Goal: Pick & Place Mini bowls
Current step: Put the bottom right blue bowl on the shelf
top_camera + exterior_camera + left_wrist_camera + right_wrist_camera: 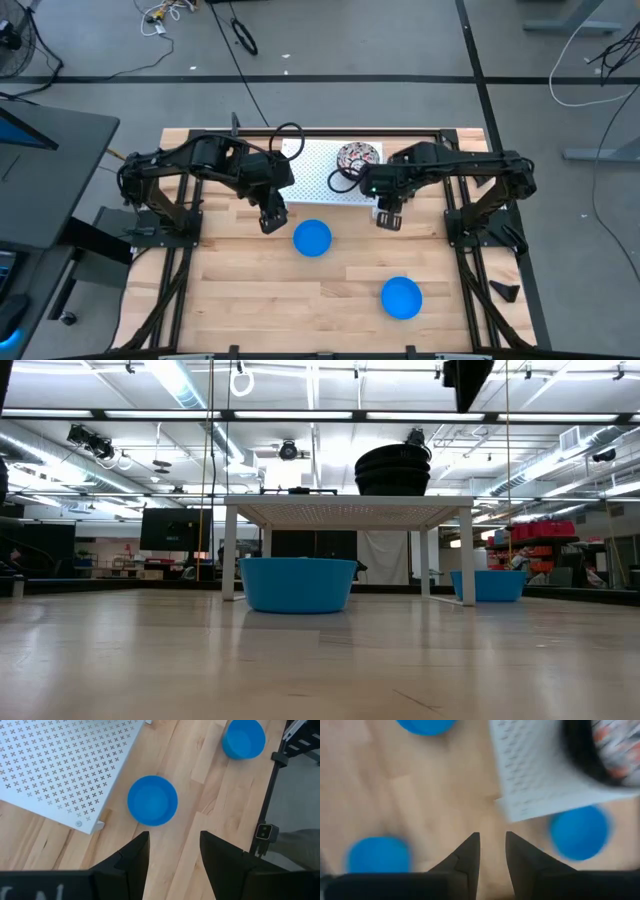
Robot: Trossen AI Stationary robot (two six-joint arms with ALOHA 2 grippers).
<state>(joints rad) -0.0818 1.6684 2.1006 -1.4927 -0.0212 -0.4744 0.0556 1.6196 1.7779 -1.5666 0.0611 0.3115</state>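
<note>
A wooden table (250, 300) seen from directly above, with two dark robot arms reaching in from the left and right edges. At the far middle of the table stands a white perforated rack (320, 170), a low raised platform on short legs. On top of the rack, toward its right end, sits a stack of patterned bowls (359, 156), white with a busy red-and-dark floral print; how many are stacked cannot be told from above. In the table-level view the stack (393, 470) appears as a dark silhouette on the rack top.

Blue bowls are spread about. One blue bowl (312, 238) sits upright and empty on the bare wood just in front of the rack, between the two grippers. A second blue bowl (401, 297) sits well apart, nearer the front right of the table. A third blue bowl (580, 832) shows in the right wrist view, beside the rack's edge.

The left gripper (272, 220) hangs above the table just left of the middle blue bowl, fingers partly open and empty. The right gripper (388, 217) hangs by the rack's front right corner, fingers narrowly parted, holding nothing.
</note>
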